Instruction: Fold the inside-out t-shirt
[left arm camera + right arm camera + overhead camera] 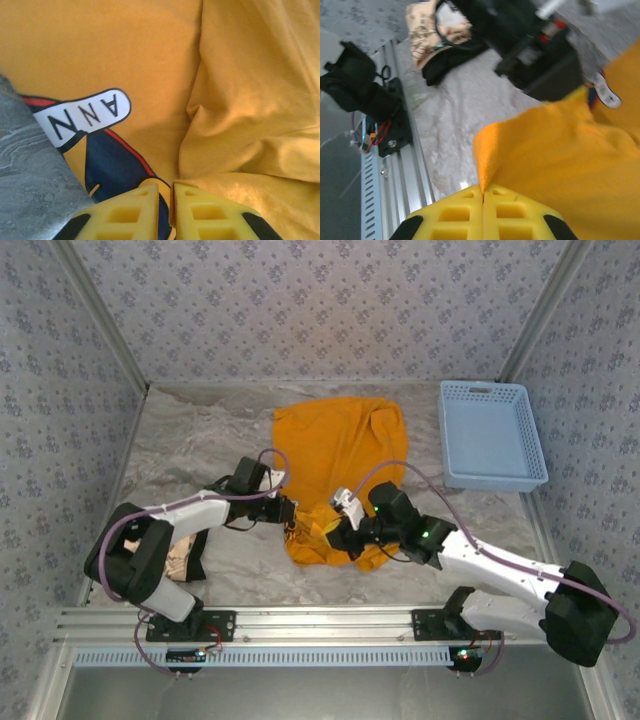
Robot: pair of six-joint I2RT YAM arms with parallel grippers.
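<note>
Top external view: the inside-out t-shirt [340, 445] lies in the middle of the grey marbled counter [200, 435]. Its far part is spread fairly flat and its near end is bunched up between the two hands. The left hand [290, 512] meets the shirt's near left edge, and the right hand [335, 535] sits on the crumpled near end. A blue basket [490, 435] stands at the far right, apart from the shirt. A beige cloth with a black edge [185, 560] lies under the left arm.

In the left wrist view, the left hand [171, 210] has its yellow fingers [135, 212] drawn almost together, with a thin slit between them. They rest against the shirt [250, 100] beside its dark blue, red and white print [85, 117]. Whether cloth is caught in the slit cannot be told.

In the right wrist view, the right hand [483, 200] is pressed together, pinching a raised fold of the shirt [560, 165].
</note>
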